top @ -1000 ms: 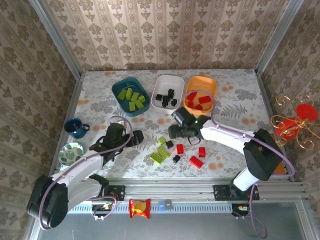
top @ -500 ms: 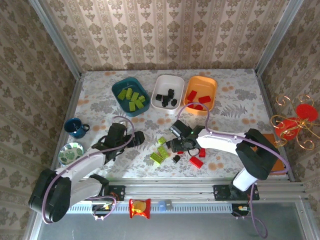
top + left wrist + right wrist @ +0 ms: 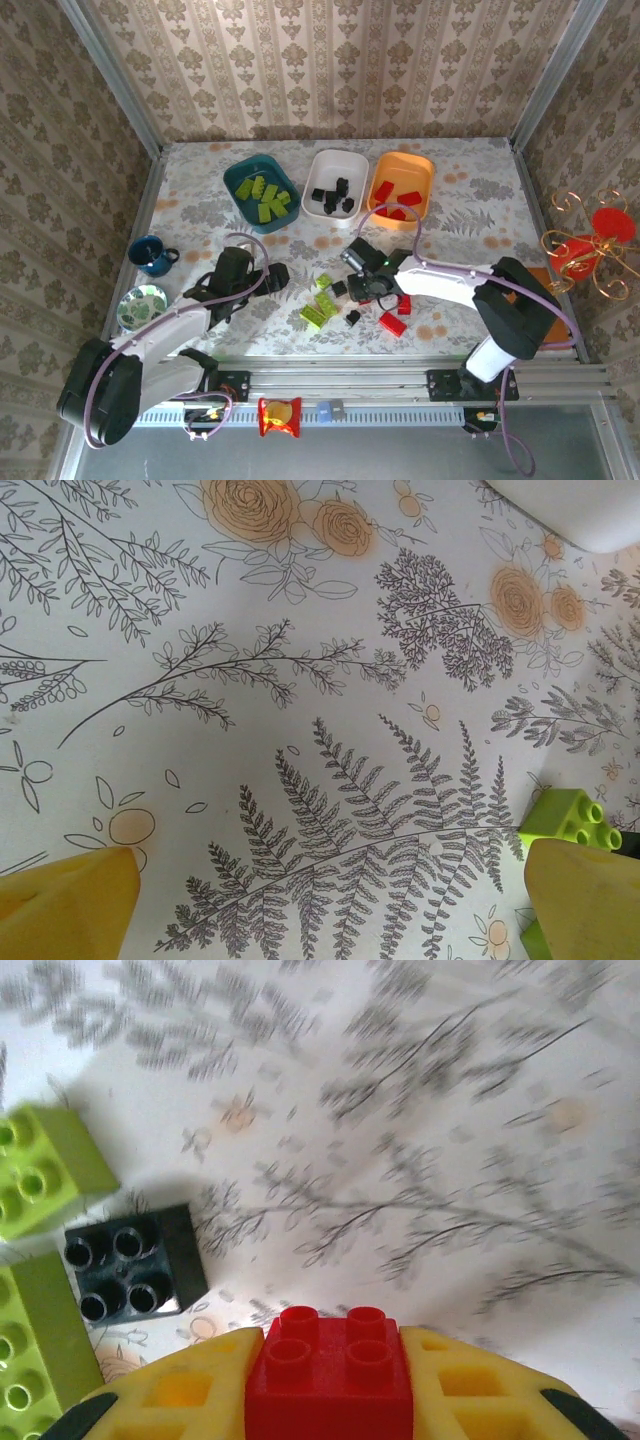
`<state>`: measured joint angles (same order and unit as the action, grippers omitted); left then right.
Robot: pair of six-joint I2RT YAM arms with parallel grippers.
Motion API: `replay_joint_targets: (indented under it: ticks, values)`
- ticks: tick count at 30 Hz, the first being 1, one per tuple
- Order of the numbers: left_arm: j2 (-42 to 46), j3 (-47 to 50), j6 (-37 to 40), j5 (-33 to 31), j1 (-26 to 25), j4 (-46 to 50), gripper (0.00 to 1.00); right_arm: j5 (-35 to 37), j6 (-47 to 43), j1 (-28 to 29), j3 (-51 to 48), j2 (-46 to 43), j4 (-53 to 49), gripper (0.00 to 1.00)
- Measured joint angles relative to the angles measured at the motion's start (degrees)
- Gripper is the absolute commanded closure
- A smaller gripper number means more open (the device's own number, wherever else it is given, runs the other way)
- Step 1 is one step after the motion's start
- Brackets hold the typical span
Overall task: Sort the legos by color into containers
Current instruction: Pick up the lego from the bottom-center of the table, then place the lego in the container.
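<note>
Flowered table below; my right gripper is clamped on a red brick, and the orange tray lies beyond it, toward the far edge.

We note the left gripper, jaws spread wide, over floral tablecloth; lime-green brick just beside one fingertip.

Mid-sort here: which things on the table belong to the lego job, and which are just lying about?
Job:
teal tray, white tray, orange tray
loose green bricks, loose black bricks, loose red bricks
gripped red brick

Lying about:
dark blue mug
small round bowl
gold-and-red ornament
</note>
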<state>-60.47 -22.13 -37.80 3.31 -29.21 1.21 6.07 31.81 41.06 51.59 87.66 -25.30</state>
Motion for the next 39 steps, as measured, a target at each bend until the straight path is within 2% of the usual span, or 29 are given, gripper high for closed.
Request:
replay_joint_targets:
  ticks: [4,8,12,16,18,20,21,22,25,29,32,39]
  values:
    - [1.22,0.0,0.02,-0.02,0.0,0.0,0.0,0.81,-1.81,-7.67,3.34,-4.04,-0.59,0.75]
    - [1.84,0.0,0.02,0.0,0.0,0.0,0.0,1.53,-3.37,-15.61,10.29,-2.95,-0.11,0.75]
    - [2.25,0.0,0.02,0.13,-0.02,0.07,0.0,3.04,-4.09,-21.42,19.61,4.57,1.36,0.75]
    - [3.69,0.0,0.02,0.17,-0.02,1.07,0.0,4.28,-4.35,-24.79,28.17,14.01,1.27,0.74]
    - [4.55,0.0,0.02,0.17,-0.04,1.75,0.0,4.52,-4.33,-25.9,31.71,18.18,0.79,0.69]
    - [5.18,0.0,0.04,0.17,-0.07,2.43,0.0,4.76,-4.24,-26.58,34.23,21.29,0.24,0.47]
    - [5.42,0.0,0.04,0.2,-0.09,2.69,0.0,4.92,-4.26,-26.77,35.34,22.62,-0.55,0.37]
    - [5.53,0.0,0.04,0.22,-0.17,3.02,0.0,4.98,-4.11,-26.86,36.22,23.56,-1.11,0.33]
    - [5.57,0.0,0.09,0.5,-0.46,3.48,0.0,4.92,-3.72,-26.86,36.96,24.24,-2.16,0.26]
    - [5.55,0.0,0.57,0.9,-0.98,3.5,0.0,4.33,-3.5,-26.12,35.15,21.79,-1.64,0.24]
    - [5.18,-0.02,0.94,1.01,-1.25,3.52,0.0,4.15,-3.58,-23.71,29.38,16.06,-0.66,0.22]
    - [4.72,-0.02,1.4,1.01,-1.25,3.5,0.0,2.51,-4.59,-11.04,12.17,-0.17,1.73,0.18]
